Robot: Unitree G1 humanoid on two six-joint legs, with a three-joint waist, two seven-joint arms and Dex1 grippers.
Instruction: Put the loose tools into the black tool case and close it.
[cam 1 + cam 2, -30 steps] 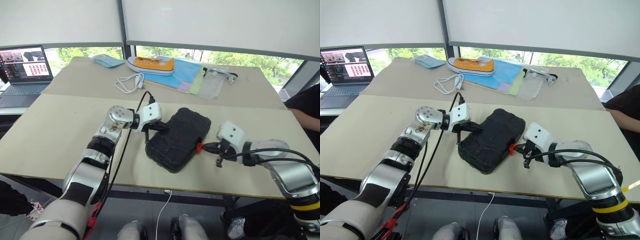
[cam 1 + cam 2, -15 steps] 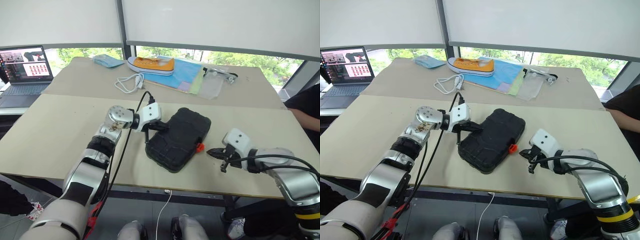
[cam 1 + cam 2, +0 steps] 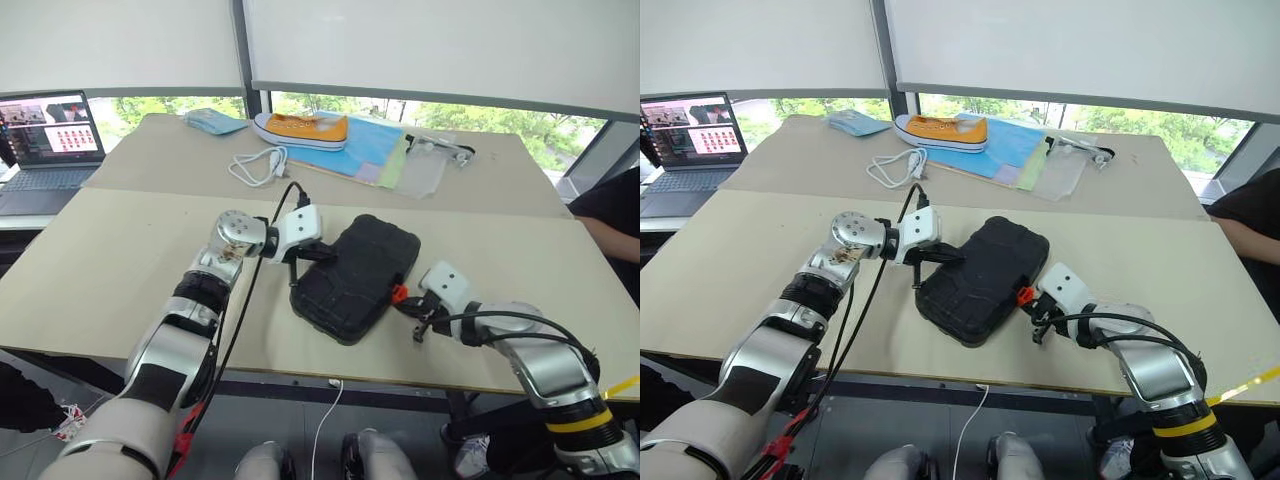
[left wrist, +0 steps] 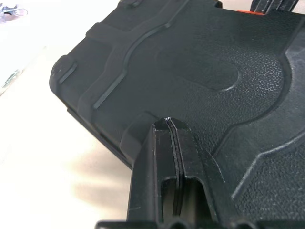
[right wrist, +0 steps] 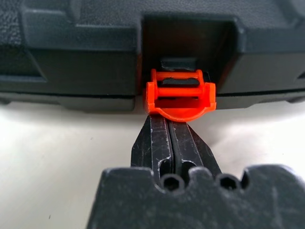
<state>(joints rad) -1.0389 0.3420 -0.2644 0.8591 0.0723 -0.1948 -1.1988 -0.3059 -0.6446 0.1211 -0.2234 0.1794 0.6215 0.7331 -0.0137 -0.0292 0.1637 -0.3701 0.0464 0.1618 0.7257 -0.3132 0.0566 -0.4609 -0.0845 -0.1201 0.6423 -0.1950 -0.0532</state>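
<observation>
The black tool case (image 3: 355, 275) lies in the middle of the table with its lid down. My left gripper (image 4: 167, 123) is shut, its tips resting on the lid near the case's left edge (image 3: 322, 254). From the right, my right gripper (image 5: 168, 120) is also shut, and its tips touch the underside of the small orange latch (image 5: 179, 95) on the case's side (image 3: 398, 293). Neither gripper holds anything. The loose tools are out of view.
At the back of the table are an orange shoe (image 3: 300, 128), blue papers (image 3: 365, 150), a white cable (image 3: 258, 165) and a teal pouch (image 3: 215, 121). A laptop (image 3: 45, 135) stands far left. A person's dark sleeve (image 3: 610, 215) shows at the right edge.
My right gripper drew back to the right, off the latch, then came in again lower and now touches it. The left gripper and the case have stayed put.
</observation>
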